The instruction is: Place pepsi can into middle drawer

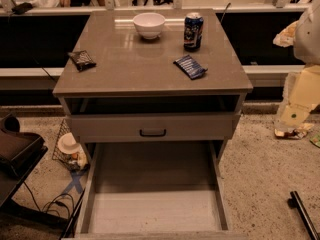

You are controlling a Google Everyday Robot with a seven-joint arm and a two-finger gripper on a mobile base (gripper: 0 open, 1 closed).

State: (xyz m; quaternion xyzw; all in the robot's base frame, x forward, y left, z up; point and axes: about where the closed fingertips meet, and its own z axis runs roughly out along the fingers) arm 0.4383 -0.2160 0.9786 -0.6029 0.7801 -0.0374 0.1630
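The pepsi can [193,31], dark blue with a silver top, stands upright on the back right of the grey cabinet top [145,69]. The middle drawer [155,211] is pulled out wide toward me below the cabinet. Its pale floor is bare between low side walls. Above it is a shut grey drawer front with a small black handle [152,132]. My right gripper is in view. A pale bulky shape [307,29] shows at the right edge, level with the can, and it is my right gripper.
A white bowl [149,24] stands left of the can. A flat blue snack packet [190,66] lies in front of the can, and a dark packet [82,60] lies at the left. Litter sits on the floor at the right, a wire basket [67,149] at the left, a black bar [302,214] at the bottom right.
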